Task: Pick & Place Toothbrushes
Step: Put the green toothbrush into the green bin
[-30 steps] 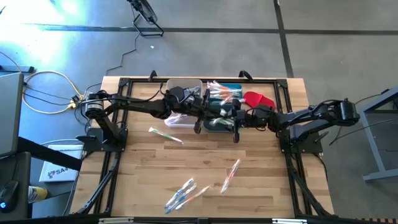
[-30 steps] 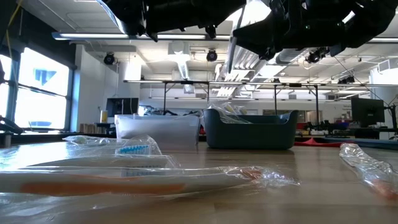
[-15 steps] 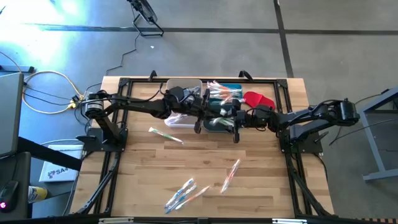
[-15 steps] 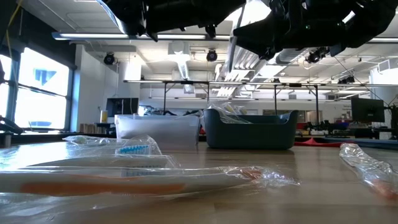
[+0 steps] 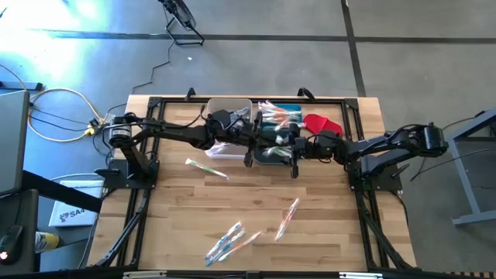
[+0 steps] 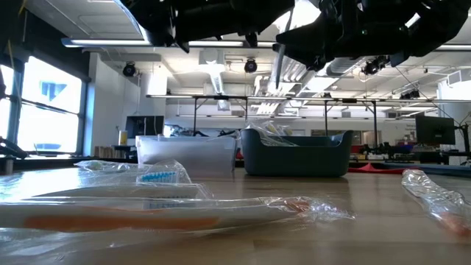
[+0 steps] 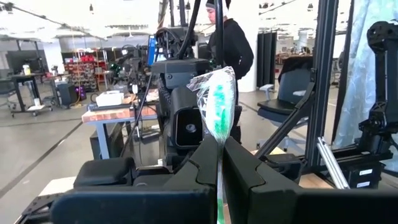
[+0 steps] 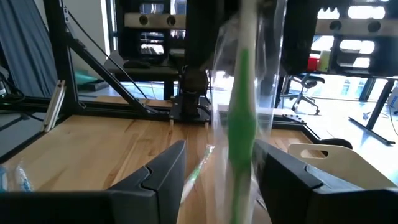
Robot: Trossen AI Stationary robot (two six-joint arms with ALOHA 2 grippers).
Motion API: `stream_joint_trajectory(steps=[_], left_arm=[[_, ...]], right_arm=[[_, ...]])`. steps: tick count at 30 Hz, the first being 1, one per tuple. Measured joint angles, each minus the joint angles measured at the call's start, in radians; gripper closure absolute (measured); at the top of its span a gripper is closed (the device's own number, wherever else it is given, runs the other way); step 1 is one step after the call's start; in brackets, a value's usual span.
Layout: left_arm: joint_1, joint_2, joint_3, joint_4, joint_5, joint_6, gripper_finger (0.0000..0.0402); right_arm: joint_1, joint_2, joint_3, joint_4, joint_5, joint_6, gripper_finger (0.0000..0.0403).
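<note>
Barely anything shifted: right gripper [image 8: 211,174] spread fingers wider, left gripper [image 7: 221,165] nudged slightly toward it. Left fingers pinch wrapped green toothbrush [image 7: 217,112] upright, above front edge of dark bin [image 5: 275,155]. Right fingers wide, either side of brush, not touching. Imo close right squarely on handle before left releases. Loose toothbrushes [image 5: 232,240] wait at table's [image 5: 325,232] near edge.

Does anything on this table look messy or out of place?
Yes. Wrapped toothbrushes lie scattered loose on the wood instead of in the bins, one alone near the clear bin. A red cloth-like piece sits beside the dark bin. Oddly, one green toothbrush hangs between both claws.
</note>
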Motion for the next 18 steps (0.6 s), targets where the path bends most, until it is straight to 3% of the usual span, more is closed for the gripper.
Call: stream_joint_trajectory(steps=[18], left_arm=[[0.002, 0.02, 0.0, 0.025, 0.002, -0.019, 0.0401]], right_arm=[[0.0, 0.0, 0.0, -0.001, 0.0, 0.0, 0.0227]])
